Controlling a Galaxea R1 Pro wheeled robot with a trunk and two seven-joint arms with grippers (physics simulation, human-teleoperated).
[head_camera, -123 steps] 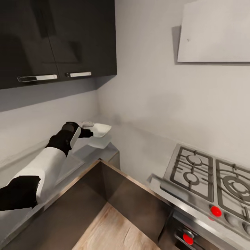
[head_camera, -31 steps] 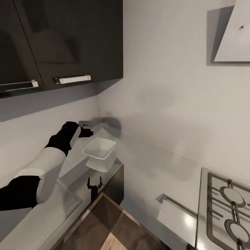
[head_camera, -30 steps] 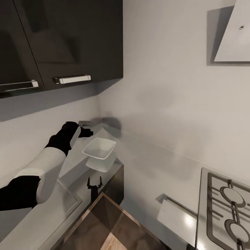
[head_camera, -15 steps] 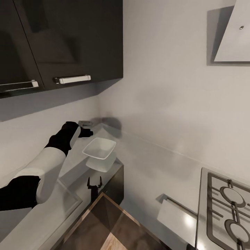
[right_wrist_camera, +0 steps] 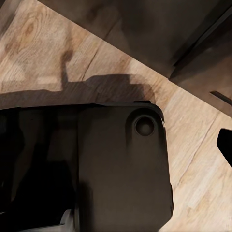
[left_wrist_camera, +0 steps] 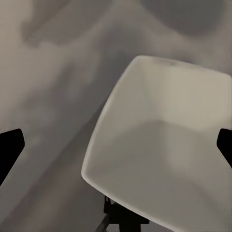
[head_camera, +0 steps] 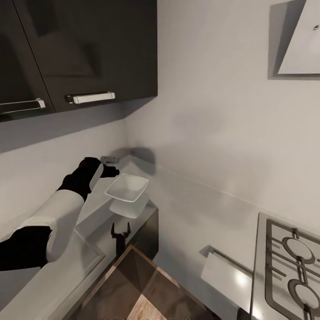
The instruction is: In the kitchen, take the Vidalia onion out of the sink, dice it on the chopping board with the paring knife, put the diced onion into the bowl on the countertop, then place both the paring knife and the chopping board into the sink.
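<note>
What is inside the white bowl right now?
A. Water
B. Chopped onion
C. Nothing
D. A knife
C. The bowl shows a bare white inside in the left wrist view, and in the head view it sits on the countertop just as bare, beside the left gripper.

We find no legible text, label, brand, number or sign in any view. The dark wall cabinet doors (head_camera: 89, 49) and their chrome handles (head_camera: 90, 97) are unmarked. The white bowl (head_camera: 127, 187) is plain in the head view and equally plain in the left wrist view (left_wrist_camera: 164, 154). The hob (head_camera: 291, 271) and the hood (head_camera: 300, 49) carry no readable marking. The wood-grain floor (right_wrist_camera: 58, 63) bears nothing written.
</note>
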